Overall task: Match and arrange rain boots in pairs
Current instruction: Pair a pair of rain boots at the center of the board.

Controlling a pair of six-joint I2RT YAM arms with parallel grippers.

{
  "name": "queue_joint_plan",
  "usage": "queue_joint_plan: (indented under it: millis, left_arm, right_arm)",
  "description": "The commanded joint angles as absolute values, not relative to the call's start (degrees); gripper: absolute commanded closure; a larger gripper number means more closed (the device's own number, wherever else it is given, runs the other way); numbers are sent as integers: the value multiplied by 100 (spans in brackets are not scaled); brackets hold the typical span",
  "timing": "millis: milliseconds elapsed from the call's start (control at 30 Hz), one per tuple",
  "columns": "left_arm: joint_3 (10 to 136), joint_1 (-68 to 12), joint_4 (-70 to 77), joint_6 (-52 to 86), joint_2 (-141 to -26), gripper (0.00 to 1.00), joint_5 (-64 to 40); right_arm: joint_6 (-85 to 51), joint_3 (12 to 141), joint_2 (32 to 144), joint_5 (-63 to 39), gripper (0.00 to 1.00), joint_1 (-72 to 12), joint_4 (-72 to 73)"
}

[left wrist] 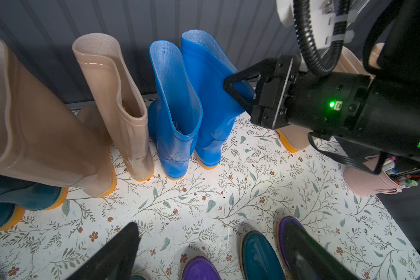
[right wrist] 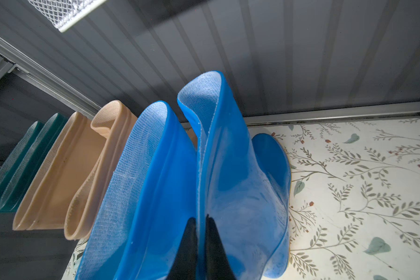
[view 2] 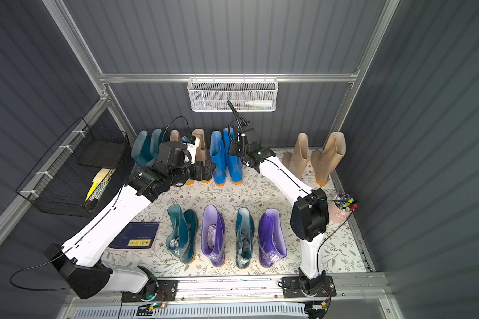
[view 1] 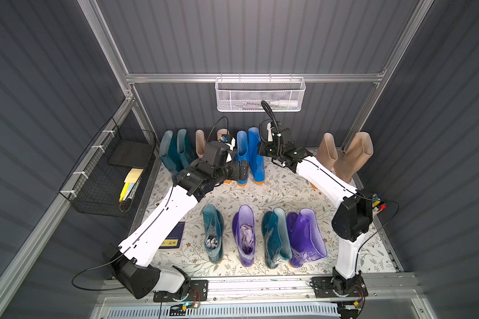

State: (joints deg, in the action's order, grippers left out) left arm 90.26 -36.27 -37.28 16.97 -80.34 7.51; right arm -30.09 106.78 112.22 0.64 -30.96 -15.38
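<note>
Right gripper [right wrist: 200,220], bottom centre, is pinching the bright blue rain boot [right wrist: 243,189] rising above it; left gripper [left wrist: 211,225] is hanging open.

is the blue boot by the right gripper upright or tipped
Upright: the glossy bright blue rubber boot stands on its orange sole, right gripper shut on its shaft.

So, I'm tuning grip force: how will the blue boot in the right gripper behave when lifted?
Probably floppy: the blue boot flattens where the right gripper pinches its thin shaft. Glossy rubber, so it may slip. Tall on a narrow sole, it could tip.
</note>
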Motion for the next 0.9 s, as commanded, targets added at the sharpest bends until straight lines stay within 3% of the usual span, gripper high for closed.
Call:
queue_joint_plan:
  millis: [0,300,500,867]
  left_arm:
    - [9000,-3594,-3731,1648,-7893,6,738]
    - [9000,-3593,-3718,1614,-7899,6,740]
    - [8943,-3595,-3718,1615,-7884,5,746]
    - [8888,-3595,-3615,1577,-7839,3,703]
  right_arm:
    - [-3210,10661,11065,152,100,-3223,-940]
    - [-3350,10346,10955,232,100,-3250,-749]
    - [-3286,10278,10891,235,86,-3252,-770]
    - [-3120,10070,10648,245,70,-3252,-730]
